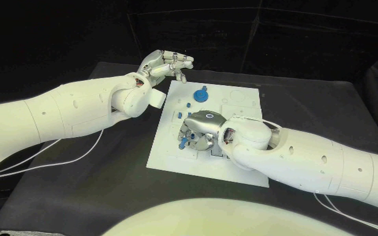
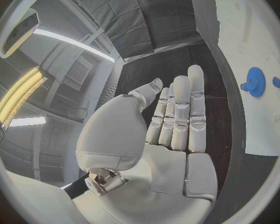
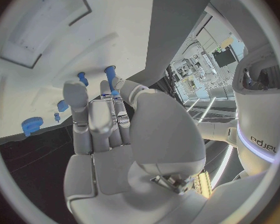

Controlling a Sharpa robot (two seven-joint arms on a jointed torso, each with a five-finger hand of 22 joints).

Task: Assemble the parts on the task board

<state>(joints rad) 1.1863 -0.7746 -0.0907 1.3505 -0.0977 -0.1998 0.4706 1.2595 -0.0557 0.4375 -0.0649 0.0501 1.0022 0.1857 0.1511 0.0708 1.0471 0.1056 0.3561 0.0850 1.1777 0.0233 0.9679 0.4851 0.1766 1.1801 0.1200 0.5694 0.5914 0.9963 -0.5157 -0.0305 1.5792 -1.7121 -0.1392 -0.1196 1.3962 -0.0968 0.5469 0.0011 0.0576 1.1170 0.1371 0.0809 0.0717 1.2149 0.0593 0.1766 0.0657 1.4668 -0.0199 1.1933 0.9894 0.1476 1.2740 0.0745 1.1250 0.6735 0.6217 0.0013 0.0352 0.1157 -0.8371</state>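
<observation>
The white task board (image 1: 236, 102) lies in the middle of the black table. A blue gear (image 1: 201, 93) stands near its far left side, also seen as the gear (image 2: 256, 81) with a small blue part (image 2: 276, 81) beside it. My left hand (image 1: 165, 65) hovers above the board's far left corner; its fingers (image 2: 180, 114) are straight and hold nothing. My right hand (image 1: 203, 129) is low over the board's left middle. Its thumb and a finger appear to pinch a blue peg (image 3: 110, 75) upright against the board. Small blue parts (image 3: 82, 77) and the gear (image 3: 32, 125) lie beyond it.
More small blue parts (image 1: 189, 105) sit on the board between the gear and my right hand. White cables (image 1: 71, 157) trail over the table at the left. Bare black table surrounds the board on every side.
</observation>
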